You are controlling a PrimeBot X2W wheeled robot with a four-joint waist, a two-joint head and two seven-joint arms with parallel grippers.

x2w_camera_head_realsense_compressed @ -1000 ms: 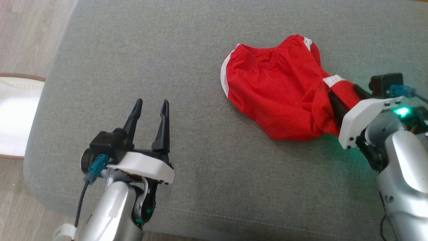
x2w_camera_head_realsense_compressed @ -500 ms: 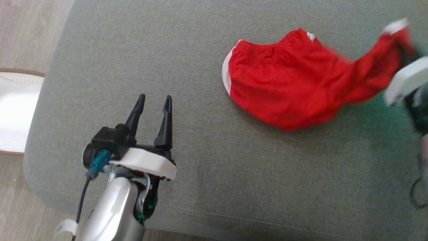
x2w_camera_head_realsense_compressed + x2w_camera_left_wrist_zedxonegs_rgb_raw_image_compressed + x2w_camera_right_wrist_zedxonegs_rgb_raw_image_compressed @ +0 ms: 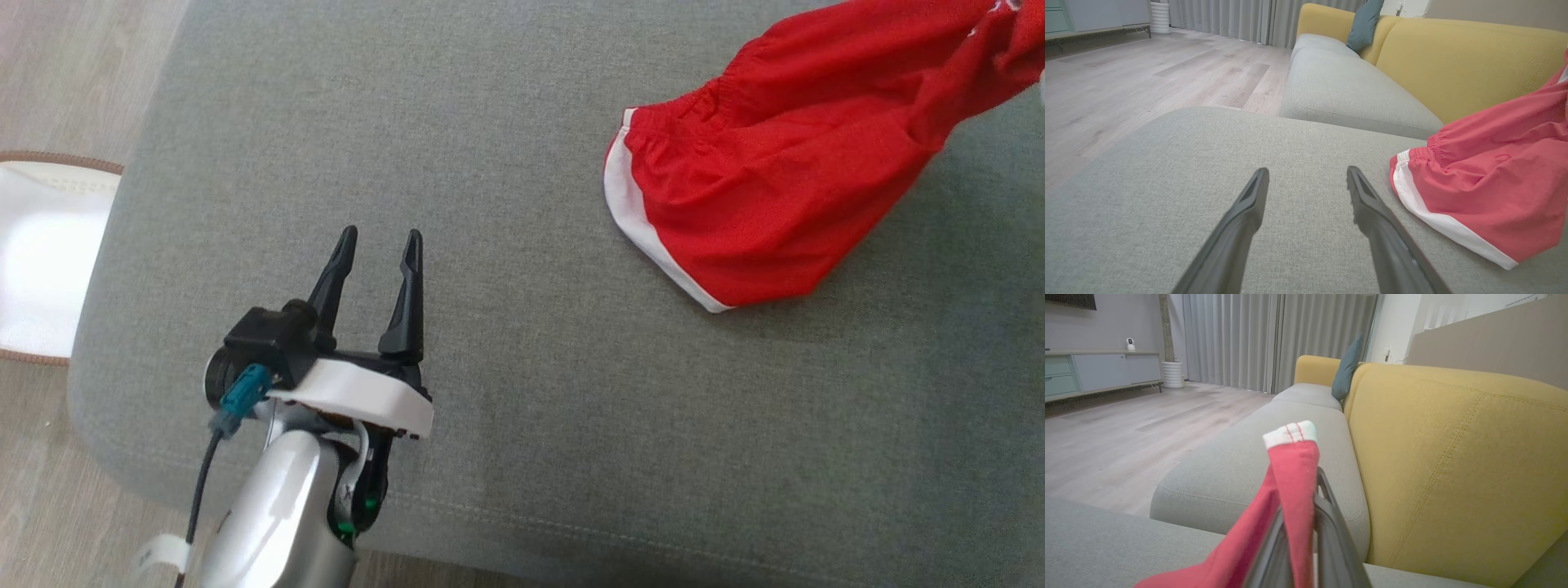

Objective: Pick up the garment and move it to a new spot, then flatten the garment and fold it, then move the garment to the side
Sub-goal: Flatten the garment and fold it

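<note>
The garment is a pair of red shorts with white trim, stretched from the upper right corner of the head view down onto the grey cushion. Its lower end trails on the cushion while the upper end is lifted. In the right wrist view my right gripper is shut on a red leg of the garment, whose white hem pokes out past the fingertips. My left gripper stands open above the cushion at the lower left, nothing between its fingers; the garment lies to its right.
A yellow sofa back rises right of the grey seat cushions, with a teal pillow further along. Wooden floor lies left of the cushion. A white mat with a brown rim sits on the floor.
My right gripper has shut on the garment's leg and carried it up and to the right, out of the head view. The garment has stretched out and shifted right. The left arm stayed in place.
</note>
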